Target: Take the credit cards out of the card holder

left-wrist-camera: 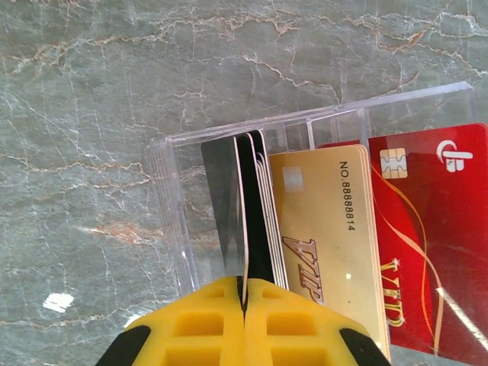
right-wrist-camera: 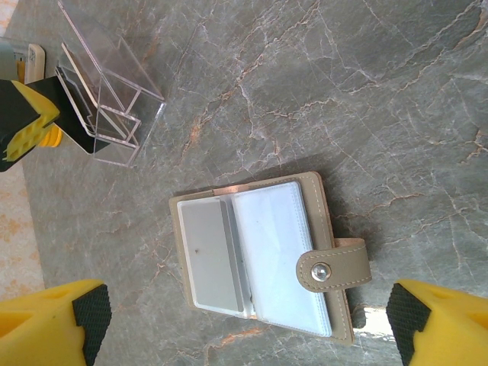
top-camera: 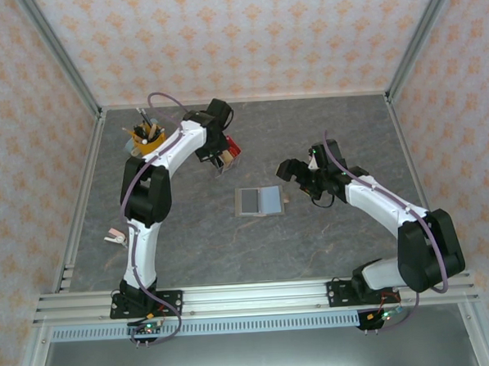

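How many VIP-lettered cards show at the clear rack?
2: gold card beside the edge-on stack, red card right of it. Edge-on cards hide their faces.

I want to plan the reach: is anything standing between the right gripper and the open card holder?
Nothing visible does. The right gripper hangs open facing the card holder, which lies open. The clear rack stands aside, with the left gripper shut on a card there.

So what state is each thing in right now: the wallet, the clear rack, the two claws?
card holder: open, lying flat, snap strap undone.
clear rack: upright, cards standing in it.
dark card: in the rack, pinched by the left gripper.
left gripper: shut on the dark card.
right gripper: open, holding nothing.
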Available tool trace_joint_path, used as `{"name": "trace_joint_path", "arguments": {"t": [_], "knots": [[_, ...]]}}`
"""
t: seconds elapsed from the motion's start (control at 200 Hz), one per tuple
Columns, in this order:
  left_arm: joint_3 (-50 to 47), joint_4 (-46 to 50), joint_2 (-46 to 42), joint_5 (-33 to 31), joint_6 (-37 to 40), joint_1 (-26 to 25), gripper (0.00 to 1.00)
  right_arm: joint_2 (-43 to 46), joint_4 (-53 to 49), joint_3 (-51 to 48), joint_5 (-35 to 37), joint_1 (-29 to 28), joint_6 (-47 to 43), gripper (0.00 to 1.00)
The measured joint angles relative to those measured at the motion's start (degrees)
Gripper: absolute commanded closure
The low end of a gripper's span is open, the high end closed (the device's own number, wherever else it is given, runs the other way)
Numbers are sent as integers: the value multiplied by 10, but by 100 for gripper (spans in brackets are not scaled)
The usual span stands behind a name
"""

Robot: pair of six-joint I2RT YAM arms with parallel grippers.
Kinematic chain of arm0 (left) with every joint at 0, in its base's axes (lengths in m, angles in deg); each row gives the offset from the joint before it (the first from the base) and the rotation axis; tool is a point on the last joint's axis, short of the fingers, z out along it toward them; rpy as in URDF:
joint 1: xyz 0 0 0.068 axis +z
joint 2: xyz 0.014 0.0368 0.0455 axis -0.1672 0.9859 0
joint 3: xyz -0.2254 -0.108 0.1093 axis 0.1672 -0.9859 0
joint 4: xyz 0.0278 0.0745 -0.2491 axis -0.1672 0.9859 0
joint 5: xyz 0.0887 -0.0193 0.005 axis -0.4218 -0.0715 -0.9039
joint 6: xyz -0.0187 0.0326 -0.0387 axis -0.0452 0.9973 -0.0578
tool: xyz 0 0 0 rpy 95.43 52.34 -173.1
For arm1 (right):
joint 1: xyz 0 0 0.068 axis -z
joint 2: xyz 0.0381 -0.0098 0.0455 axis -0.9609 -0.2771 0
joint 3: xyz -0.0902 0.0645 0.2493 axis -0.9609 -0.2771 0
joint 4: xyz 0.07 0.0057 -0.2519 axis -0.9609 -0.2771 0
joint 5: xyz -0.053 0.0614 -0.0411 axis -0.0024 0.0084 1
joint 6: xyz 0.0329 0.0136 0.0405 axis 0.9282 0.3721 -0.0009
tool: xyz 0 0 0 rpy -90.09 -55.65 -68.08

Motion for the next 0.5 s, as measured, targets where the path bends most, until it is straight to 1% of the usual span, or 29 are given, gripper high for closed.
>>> {"name": "trace_joint_path", "arguments": {"t": [0.1,0.3,0.385,0.5], "knots": [[0,-2,0,13,-10,6,92,0,0,0,0,0,0,6],[-1,-4,0,37,-24,15,80,0,0,0,0,0,0,6],[-1,-6,0,42,-29,16,77,0,0,0,0,0,0,6],[-1,-10,0,52,-28,16,76,0,0,0,0,0,0,6]]}}
